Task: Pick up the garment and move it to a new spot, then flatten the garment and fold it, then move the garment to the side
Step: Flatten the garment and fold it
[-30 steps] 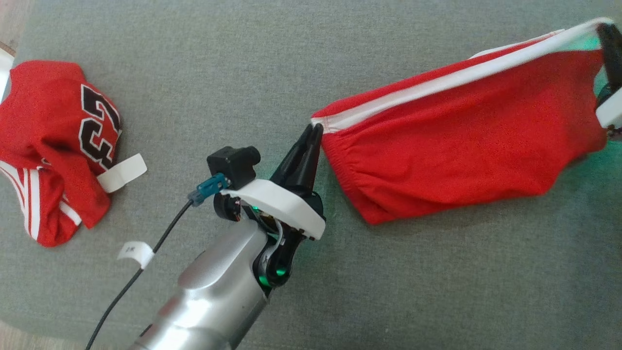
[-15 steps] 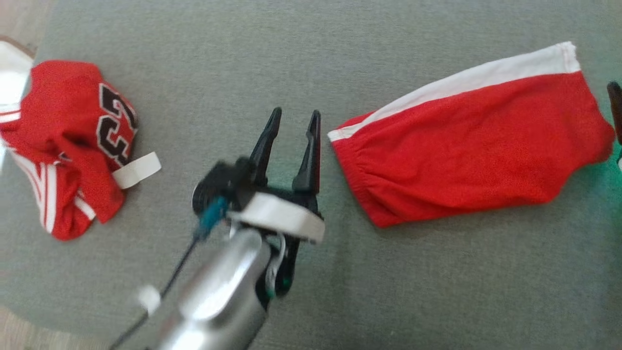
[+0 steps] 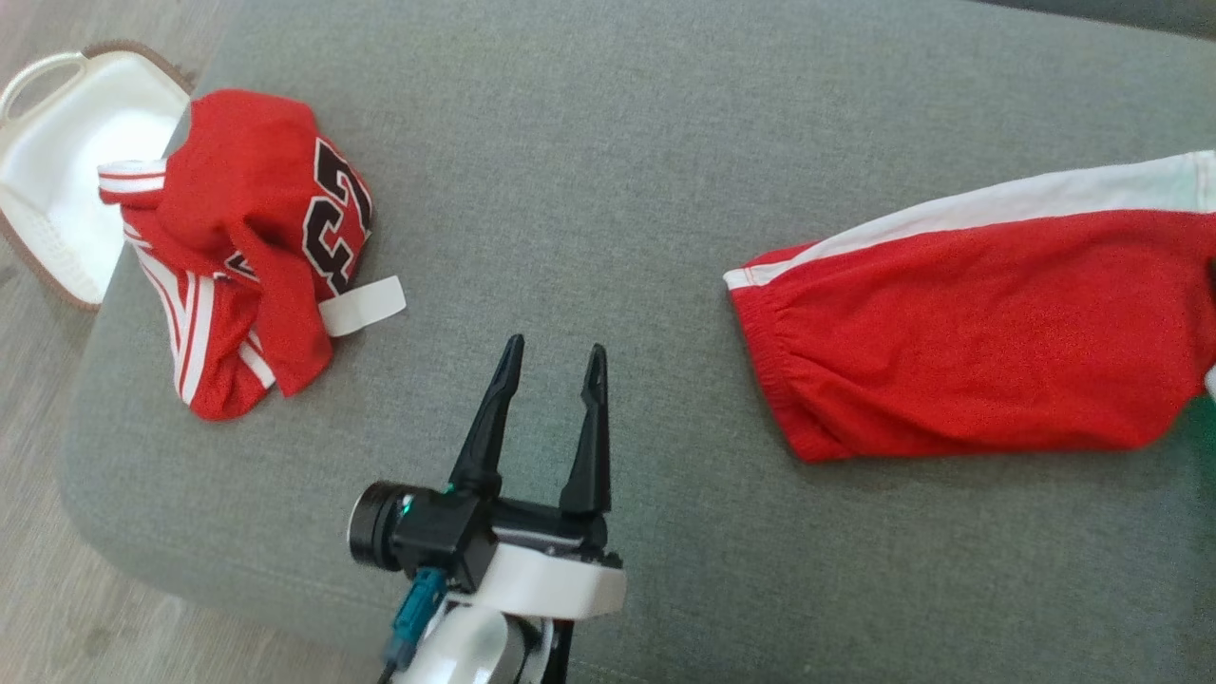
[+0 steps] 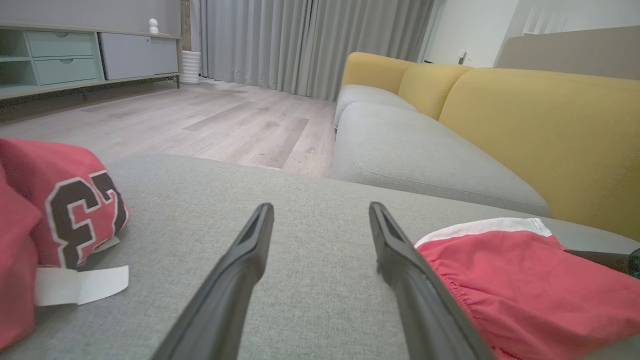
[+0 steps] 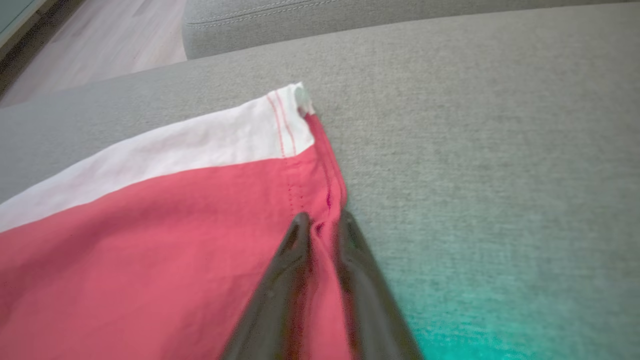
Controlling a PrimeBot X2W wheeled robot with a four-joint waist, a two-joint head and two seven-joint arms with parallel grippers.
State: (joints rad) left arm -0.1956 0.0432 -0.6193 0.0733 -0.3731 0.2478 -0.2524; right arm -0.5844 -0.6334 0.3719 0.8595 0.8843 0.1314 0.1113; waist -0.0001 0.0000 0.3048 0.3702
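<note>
The red shorts with a white side stripe [image 3: 969, 351] lie folded flat on the grey cushion [image 3: 589, 171], at the right of the head view, with the waistband facing left. My left gripper [image 3: 555, 345] hovers open and empty, left of the waistband and apart from it. The left wrist view shows the same open gripper [image 4: 320, 206] with the shorts [image 4: 520, 280] beside its right finger. In the right wrist view my right gripper [image 5: 322, 217] is closing on the hem of the shorts [image 5: 150, 240], just below the white stripe's corner.
A crumpled red jersey [image 3: 256, 209] with black numerals and a white tag lies at the cushion's left end. A white basket [image 3: 57, 180] stands on the wood floor beyond that end. A yellow-backed sofa [image 4: 525, 125] lies ahead in the left wrist view.
My left gripper let go of the waistband corner, opened and drew back toward me. The shorts dropped from stretched in the air to flat on the cushion. The head camera has swung left.
</note>
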